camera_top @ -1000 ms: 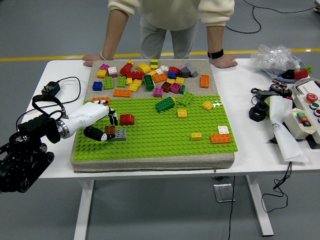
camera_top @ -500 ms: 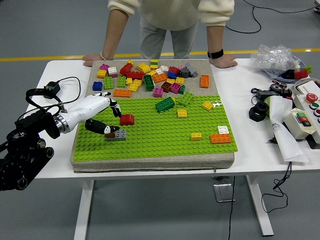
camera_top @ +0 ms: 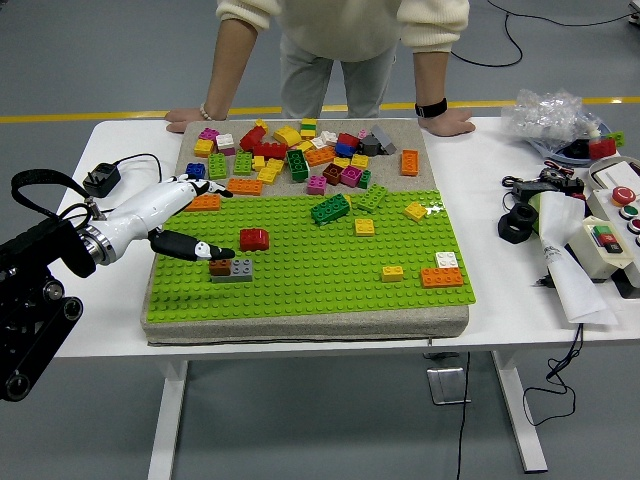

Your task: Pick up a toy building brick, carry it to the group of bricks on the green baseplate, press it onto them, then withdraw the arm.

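While left robot hand [camera_top: 190,215] hovers open, brown brick [camera_top: 220,267] sits on grey brick.

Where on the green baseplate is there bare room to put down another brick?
Bare room: the near strip of the green baseplate, and the patch between the grey brick and the yellow brick. Crowded: the loose brick pile at the far end. The left hand covers the left edge.

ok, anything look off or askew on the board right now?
Nothing damaged. The brown brick sits on the grey brick's left end, roughly square. The left hand is open beside them. Loose bricks are jumbled beyond the baseplate; several lie tilted.
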